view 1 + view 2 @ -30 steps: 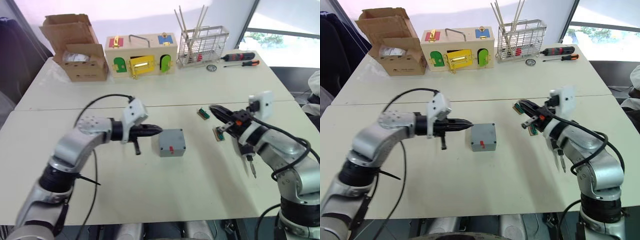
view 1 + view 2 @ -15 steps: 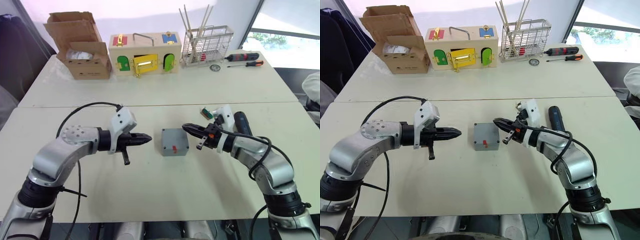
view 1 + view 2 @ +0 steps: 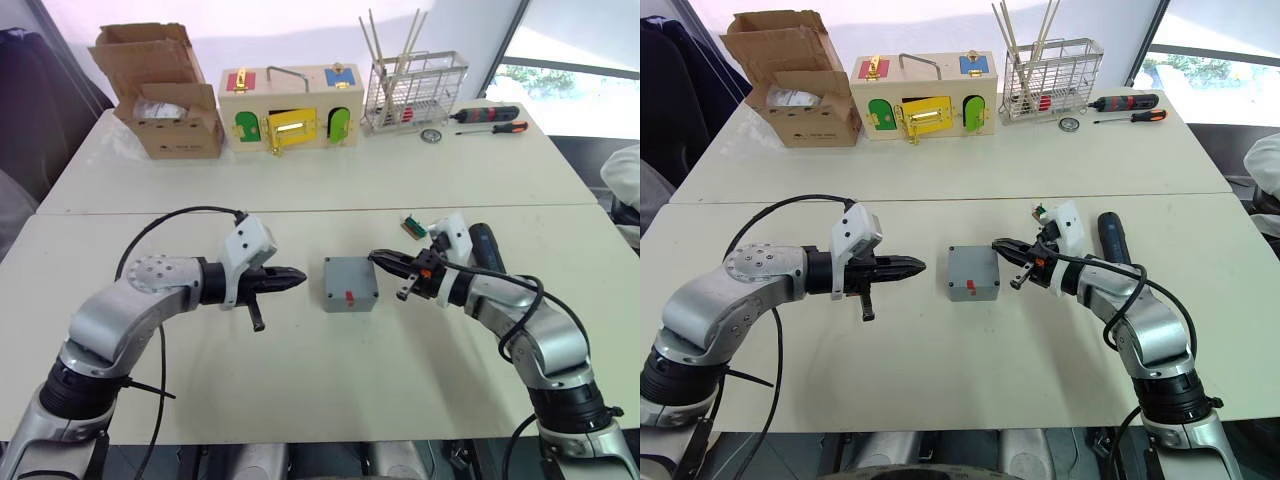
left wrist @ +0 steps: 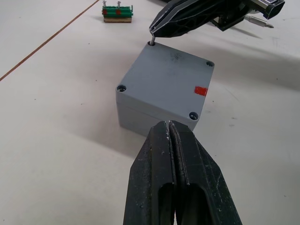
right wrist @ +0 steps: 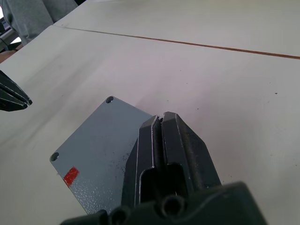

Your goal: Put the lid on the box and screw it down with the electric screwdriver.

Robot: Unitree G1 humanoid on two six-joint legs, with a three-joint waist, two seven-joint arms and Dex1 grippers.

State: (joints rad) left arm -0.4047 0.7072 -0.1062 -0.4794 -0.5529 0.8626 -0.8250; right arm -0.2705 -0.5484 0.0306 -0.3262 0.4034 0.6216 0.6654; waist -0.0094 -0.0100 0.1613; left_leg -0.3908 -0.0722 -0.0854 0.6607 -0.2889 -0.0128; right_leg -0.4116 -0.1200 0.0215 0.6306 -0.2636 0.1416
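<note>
The box sits at the middle of the near table, with the lid already seated on top of it; a red mark shows on the lid's near edge.

Left of the box, the left gripper is held level and points at the box's left side, close to it but apart from it. The left wrist view gives detail the head views lack: the 2 fingers are pressed together with nothing between them, and 3 corner screw holes of the lid are visible.

Right of the box, the right gripper points at the box's far right corner. The left wrist view shows a thin metal pin at its tip, standing at that corner's hole; whether it is a screw cannot be told. The right wrist view shows the fingers closed together over the lid, and the left gripper's tip at the frame edge.

Further right of the box, just behind the right arm, the electric screwdriver lies flat on the table. A small green terminal block lies beyond the box to the right.
</note>
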